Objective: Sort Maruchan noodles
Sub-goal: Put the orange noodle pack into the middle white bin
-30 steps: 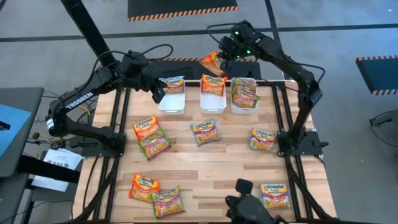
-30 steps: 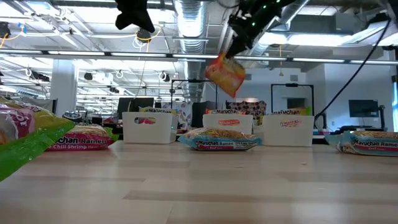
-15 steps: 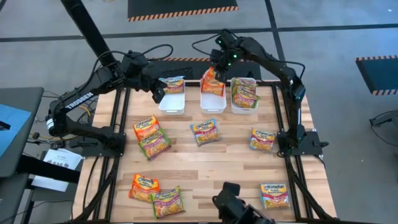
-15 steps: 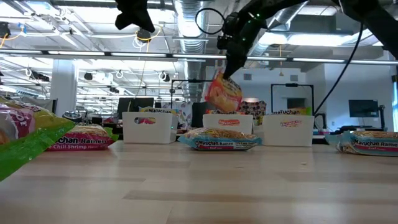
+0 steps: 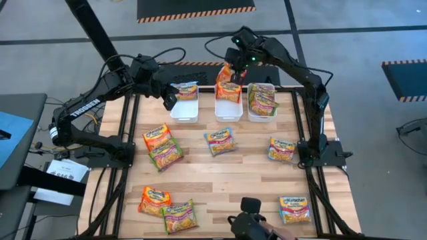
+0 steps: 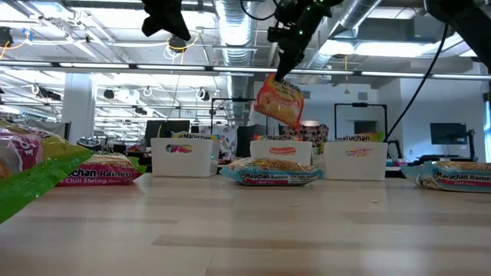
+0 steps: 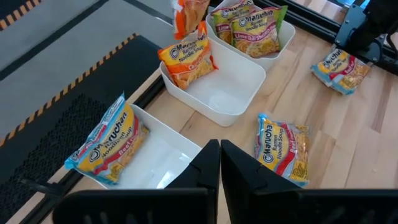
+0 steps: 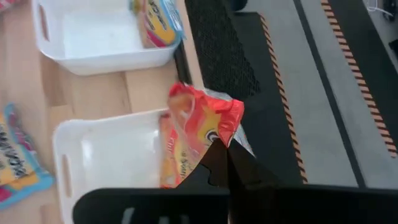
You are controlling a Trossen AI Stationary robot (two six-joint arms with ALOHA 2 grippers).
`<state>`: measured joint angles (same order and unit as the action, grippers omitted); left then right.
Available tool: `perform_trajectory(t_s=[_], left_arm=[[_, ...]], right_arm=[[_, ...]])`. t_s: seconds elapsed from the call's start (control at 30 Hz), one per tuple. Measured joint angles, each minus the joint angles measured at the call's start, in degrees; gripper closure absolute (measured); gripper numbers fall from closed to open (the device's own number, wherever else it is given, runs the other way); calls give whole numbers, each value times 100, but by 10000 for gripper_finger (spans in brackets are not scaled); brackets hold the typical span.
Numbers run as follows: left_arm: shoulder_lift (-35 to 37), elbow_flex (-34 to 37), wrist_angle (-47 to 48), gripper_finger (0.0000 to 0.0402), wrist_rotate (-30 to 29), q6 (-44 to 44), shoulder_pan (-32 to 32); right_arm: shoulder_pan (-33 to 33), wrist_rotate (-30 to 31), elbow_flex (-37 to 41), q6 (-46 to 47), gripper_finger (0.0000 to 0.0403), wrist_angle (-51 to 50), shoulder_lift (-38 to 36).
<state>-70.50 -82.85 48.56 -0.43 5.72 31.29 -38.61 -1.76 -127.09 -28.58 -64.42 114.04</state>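
An orange noodle packet (image 5: pixel 225 72) is held tight by the right fingers (image 5: pixel 233 64) above the middle white bin (image 5: pixel 227 111). The left fingers (image 5: pixel 169 101) are closed and empty.

Glossy plastic packets (image 5: pixel 220 141), matt wood table (image 5: pixel 220 180)

Robotics lab in open-plan industrial hall. Wooden counter (image 5: pixel 220 170) on black frame, two arms bolted at sides. Hazard-striped floor mats (image 5: pixel 195 9) on grey concrete. Exposed ducts (image 6: pixel 234 23), strip lights, monitors (image 6: pixel 449 133), desks behind.
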Motion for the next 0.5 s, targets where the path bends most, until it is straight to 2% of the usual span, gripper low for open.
perform_trajectory(t_s=[0.3, 0.5], left_arm=[[0, 0, 0, 401, 0, -2, 0], [0, 0, 1, 402, -1, -4, 0]], right_arm=[[204, 22, 38, 116, 402, -399, 66], [211, 39, 371, 158, 402, -250, 66]])
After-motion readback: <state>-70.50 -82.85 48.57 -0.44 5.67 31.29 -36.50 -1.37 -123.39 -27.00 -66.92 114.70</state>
